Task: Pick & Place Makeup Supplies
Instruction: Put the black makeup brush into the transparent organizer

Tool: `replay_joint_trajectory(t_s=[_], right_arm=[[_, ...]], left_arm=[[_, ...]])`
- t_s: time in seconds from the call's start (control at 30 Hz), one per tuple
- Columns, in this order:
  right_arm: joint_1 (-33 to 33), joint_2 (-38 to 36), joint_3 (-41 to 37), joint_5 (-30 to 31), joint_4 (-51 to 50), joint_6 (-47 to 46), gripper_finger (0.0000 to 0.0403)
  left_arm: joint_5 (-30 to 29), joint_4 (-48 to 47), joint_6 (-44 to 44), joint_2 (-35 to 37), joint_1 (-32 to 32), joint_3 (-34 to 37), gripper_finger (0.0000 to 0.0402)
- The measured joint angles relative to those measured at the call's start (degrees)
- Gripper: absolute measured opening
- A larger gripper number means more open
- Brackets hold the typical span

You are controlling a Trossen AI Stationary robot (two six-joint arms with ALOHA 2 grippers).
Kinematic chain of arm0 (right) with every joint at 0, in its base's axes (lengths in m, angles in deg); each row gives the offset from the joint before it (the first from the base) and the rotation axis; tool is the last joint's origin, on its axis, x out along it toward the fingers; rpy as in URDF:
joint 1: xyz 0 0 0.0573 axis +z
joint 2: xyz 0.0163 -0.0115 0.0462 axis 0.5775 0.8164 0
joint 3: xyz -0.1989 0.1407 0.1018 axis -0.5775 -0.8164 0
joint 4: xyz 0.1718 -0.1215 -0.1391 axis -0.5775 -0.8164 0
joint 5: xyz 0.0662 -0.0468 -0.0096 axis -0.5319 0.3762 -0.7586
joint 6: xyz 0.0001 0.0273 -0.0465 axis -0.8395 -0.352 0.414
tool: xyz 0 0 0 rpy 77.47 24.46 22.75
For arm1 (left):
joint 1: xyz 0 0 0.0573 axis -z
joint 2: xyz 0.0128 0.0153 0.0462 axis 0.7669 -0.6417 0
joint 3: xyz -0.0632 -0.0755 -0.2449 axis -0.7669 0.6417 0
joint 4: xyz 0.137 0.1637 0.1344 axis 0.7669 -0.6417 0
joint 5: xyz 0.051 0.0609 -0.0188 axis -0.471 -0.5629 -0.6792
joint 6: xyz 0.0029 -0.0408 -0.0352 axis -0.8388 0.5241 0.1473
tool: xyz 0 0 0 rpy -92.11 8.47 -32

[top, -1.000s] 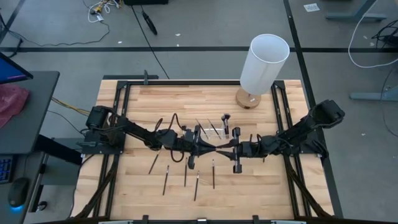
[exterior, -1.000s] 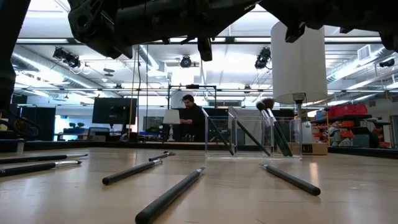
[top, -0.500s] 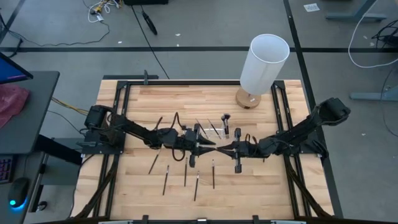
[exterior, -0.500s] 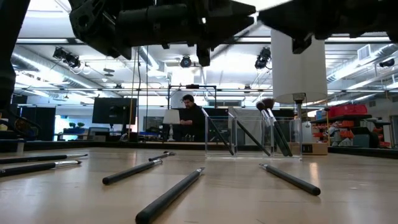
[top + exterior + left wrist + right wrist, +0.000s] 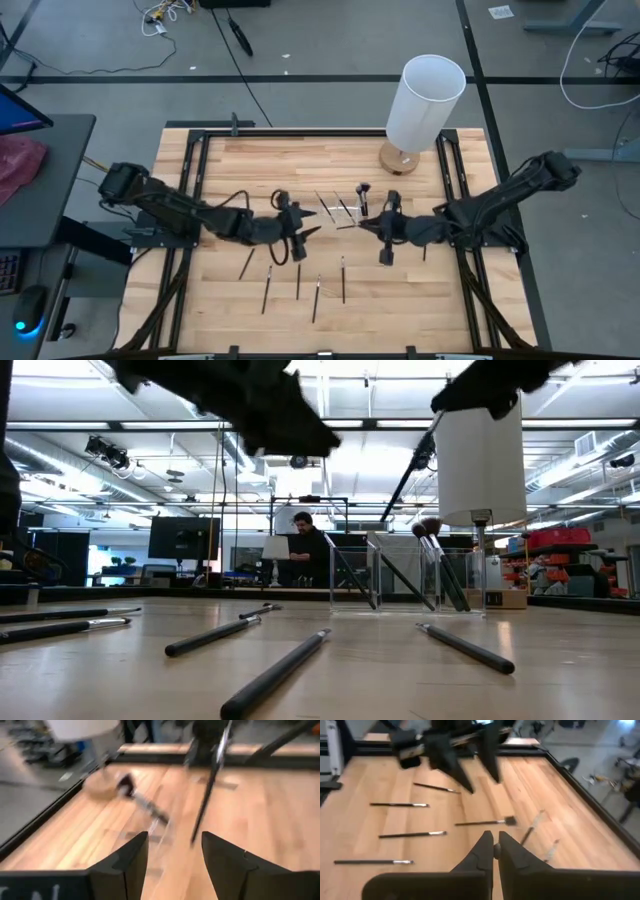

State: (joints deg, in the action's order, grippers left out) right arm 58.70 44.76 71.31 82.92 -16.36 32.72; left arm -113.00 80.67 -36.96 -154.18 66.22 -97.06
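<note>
My right gripper (image 5: 366, 224) is shut on a thin dark makeup brush (image 5: 410, 458) above the table's middle. My left gripper (image 5: 312, 232) stands open a little to its left, holding nothing; its fingers (image 5: 131, 857) face the hanging brush (image 5: 205, 800). Several more brushes (image 5: 298, 281) lie flat on the wood toward the near edge. A clear holder (image 5: 345, 206) just beyond the grippers has a few brushes (image 5: 435, 565) leaning in it. My right gripper pinches the brush's upper end (image 5: 220, 742) between its two fingers. The brush hangs slanting below the fingers, its lower end (image 5: 193, 841) toward my left gripper. It is clear of the table.
A tall white cylinder lamp (image 5: 425, 100) on a round wooden base stands at the far right. Black rails (image 5: 196, 180) run along the table's sides. A person (image 5: 305, 545) is in the room behind. Bare wood shows at the near right.
The two grippers met at the table's middle with the brush level between them. My right gripper has shut on it. My left gripper has opened, let go and drawn back toward the table's left edge. The brush now hangs slanted from my right gripper.
</note>
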Motion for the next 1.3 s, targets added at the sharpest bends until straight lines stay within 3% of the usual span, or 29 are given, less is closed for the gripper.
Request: replay_joint_trajectory(t_s=[0.17,0.37,0.77,1.03,1.3], right_arm=[[-3.6,0.4,10.5,-1.4,-17.0,-2.3,0.0005],[-12.1,1.6,19.2,-10.7,-28.7,-3.1,0.0005],[-27.4,12.0,20.6,-27.2,-29.5,4.4,0.0007],[-31.6,17.5,20.6,-35.9,-29.4,6.0,0.0008],[-33.9,20.3,20.6,-39.9,-29.8,6.2,0.0009]], left_arm=[[-6.7,-8.6,6.6,-0.4,3.6,0.0,0.0182],[-16.0,-14.0,13.2,-2.4,6.7,0.0,0.0182],[-18.4,-12.8,13.6,-4.8,5.5,0.0,0.0181],[-18.2,-12.9,13.8,-4.8,5.5,0.0,0.0181],[-18.2,-12.8,13.8,-4.8,5.5,0.0,0.0181]])
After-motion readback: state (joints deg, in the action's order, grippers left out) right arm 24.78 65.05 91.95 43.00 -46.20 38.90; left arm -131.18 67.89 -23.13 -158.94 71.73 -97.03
